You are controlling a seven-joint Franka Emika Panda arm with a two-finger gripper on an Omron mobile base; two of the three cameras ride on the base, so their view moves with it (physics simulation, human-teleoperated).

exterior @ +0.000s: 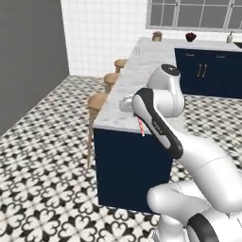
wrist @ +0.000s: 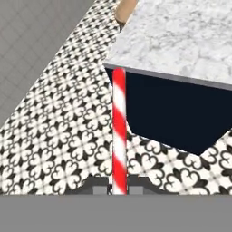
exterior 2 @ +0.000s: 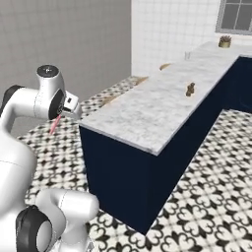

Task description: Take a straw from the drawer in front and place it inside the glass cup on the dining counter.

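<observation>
The straw [wrist: 119, 131] is a thin straight stick with red and white candy stripes, pinched at its base between the two dark fingertips [wrist: 100, 186] of the gripper [wrist: 119, 188], which is closed on it. From the hand view it rises up past the near corner of the dining counter [wrist: 181, 36], its tip level with the slab's edge. In the left base view only a short pink sliver of it [exterior: 141, 127] pokes out below the arm's dark-banded wrist; the rest, and part of the gripper itself, are hidden behind the arm. In the right base view it hangs as a small slanted pink line [exterior 2: 54, 125] under the white hand [exterior 2: 71, 106], just off the counter's near corner and not over the slab.

The counter is a long slab of white-grey veined marble [exterior 2: 147, 113] on a flat navy base. Against it on its far side stand round wooden stools [exterior: 97, 101], partly cut off by the slab. A small brownish thing [exterior 2: 190, 89] sits further along the marble, too small to make out. A faint clear shape [exterior 2: 187, 55] near the counter's far end may be the glass cup, but I cannot tell. The floor [exterior: 42, 179] is glossy black-and-white patterned tile.
</observation>
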